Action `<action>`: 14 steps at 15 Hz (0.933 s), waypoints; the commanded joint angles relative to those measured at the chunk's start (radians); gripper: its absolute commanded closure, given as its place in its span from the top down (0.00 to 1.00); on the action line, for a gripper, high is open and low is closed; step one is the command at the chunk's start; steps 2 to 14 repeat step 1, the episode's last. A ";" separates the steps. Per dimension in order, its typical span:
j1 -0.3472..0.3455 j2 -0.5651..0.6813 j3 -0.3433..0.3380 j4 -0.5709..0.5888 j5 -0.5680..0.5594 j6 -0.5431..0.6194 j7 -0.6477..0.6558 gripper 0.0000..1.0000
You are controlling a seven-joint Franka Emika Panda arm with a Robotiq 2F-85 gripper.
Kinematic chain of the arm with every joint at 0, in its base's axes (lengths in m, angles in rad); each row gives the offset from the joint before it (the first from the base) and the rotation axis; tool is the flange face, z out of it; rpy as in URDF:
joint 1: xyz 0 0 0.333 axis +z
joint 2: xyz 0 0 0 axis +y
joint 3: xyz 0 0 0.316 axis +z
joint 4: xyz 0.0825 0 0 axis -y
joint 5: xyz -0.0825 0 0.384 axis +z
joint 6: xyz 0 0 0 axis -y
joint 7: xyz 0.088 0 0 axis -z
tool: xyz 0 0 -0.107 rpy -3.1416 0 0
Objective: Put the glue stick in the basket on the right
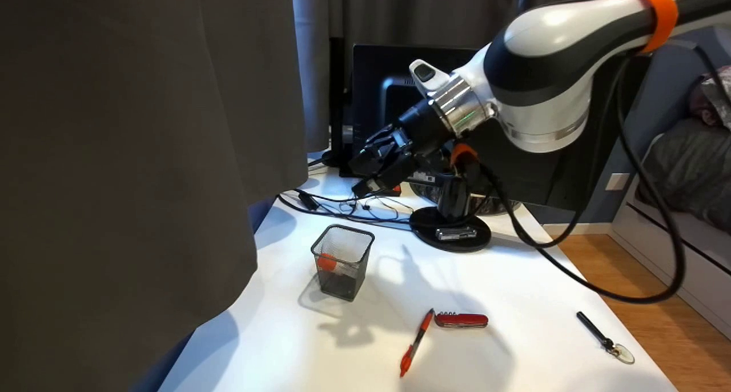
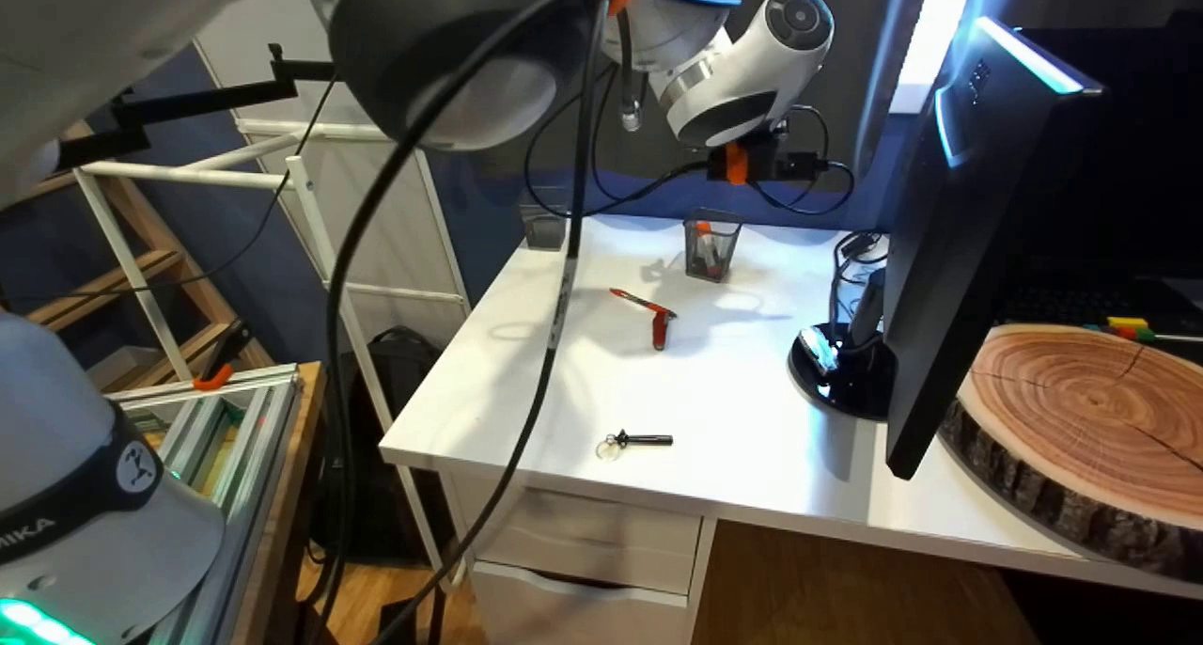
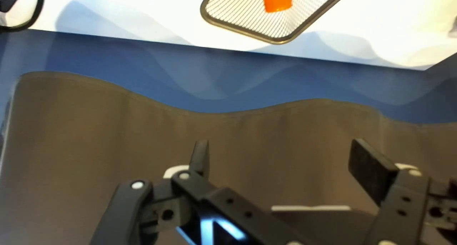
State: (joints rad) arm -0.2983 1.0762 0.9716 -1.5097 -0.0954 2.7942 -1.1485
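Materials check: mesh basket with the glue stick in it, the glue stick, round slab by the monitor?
Basket: probably metal, dark coated finish; see-through mesh walls, slight sheen on the rim in the wrist view.
Glue stick: likely plastic; smooth, evenly coloured orange end.
Round slab: looks like wood, smooth top; growth rings, cracks, rough bark-like edge. Imitation not ruled out.
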 commanded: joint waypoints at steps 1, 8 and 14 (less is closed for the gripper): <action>-0.012 -0.037 0.000 -0.046 0.036 -0.002 -0.052 1.00; -0.012 -0.037 0.000 -0.046 0.036 -0.002 -0.052 1.00; -0.012 -0.037 0.000 -0.046 0.036 -0.002 -0.052 1.00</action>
